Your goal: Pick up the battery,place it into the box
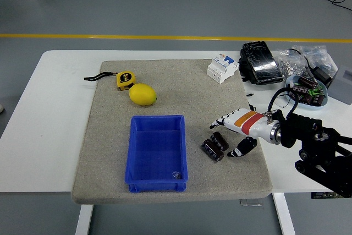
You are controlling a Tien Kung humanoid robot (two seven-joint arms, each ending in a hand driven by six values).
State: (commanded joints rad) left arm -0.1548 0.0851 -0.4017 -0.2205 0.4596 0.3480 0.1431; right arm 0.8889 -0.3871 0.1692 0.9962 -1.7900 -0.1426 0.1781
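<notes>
Two dark cylindrical capacitors lie side by side on the grey mat, just right of the blue box. The box stands open near the mat's front edge, with a small item in its front right corner. My right hand reaches in from the right, its white fingers spread just above and right of the capacitors. Its thumb hangs a little to their right. The hand holds nothing. The left arm is out of view.
A yellow lemon and a yellow tape measure lie at the mat's back left. A white circuit breaker, a black pouch, bags of small parts and a bowl of components crowd the back right.
</notes>
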